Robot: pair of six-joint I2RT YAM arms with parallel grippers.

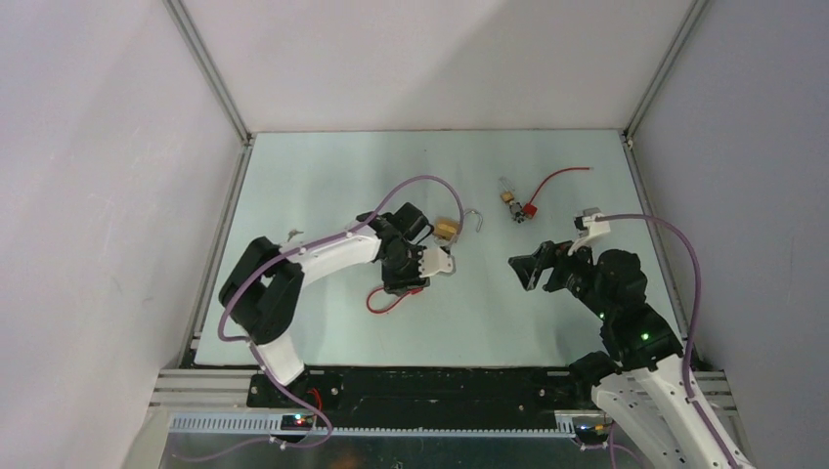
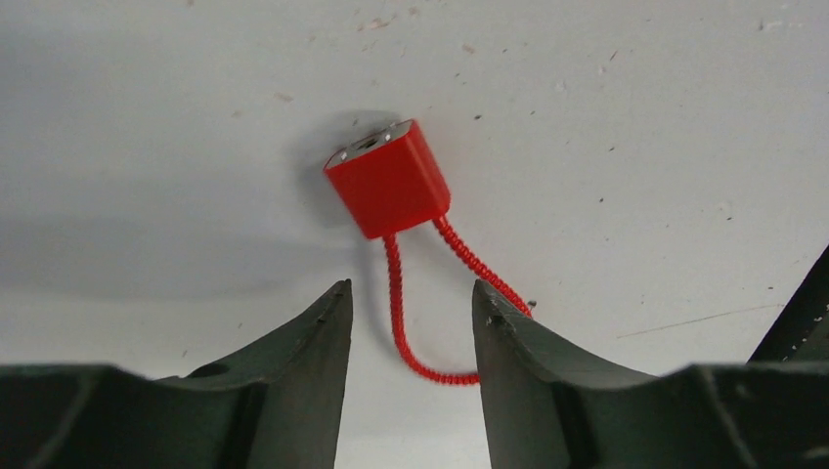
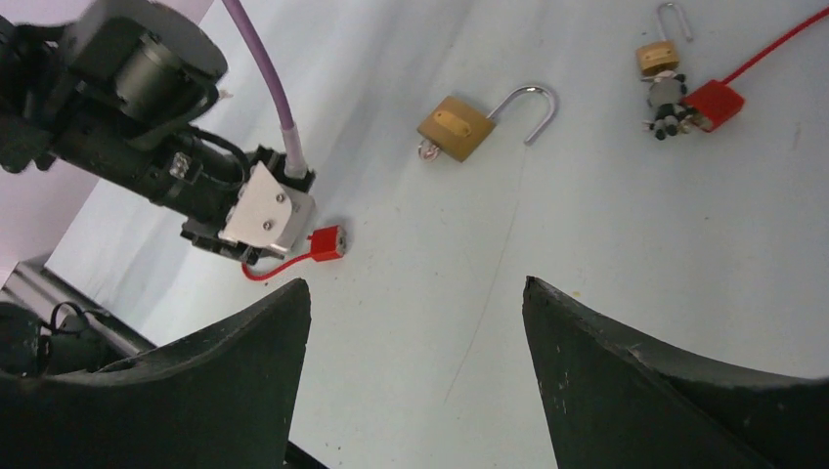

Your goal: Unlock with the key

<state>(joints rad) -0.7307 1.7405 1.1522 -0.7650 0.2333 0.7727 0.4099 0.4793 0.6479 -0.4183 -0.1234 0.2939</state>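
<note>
A brass padlock [image 3: 456, 127] lies on the table with its silver shackle [image 3: 533, 103] swung open; it also shows in the top view as the brass padlock [image 1: 448, 230]. A tiny silvery piece, seemingly the key [image 3: 427, 149], sticks out at the padlock's lower corner. My left gripper [image 2: 411, 293] is open just above the table. A red tag [image 2: 388, 181] lies ahead of the gripper's tips, and its red wire loop [image 2: 406, 342] lies loose between the fingers. My right gripper [image 3: 415, 283] is open and empty, hovering right of the padlock.
A second small brass padlock [image 3: 657, 54] lies at the back right with a dark metal cluster [image 3: 667, 103] and another red tag [image 3: 714, 103], whose red wire runs off to the right. Grey walls and metal rails close in the table.
</note>
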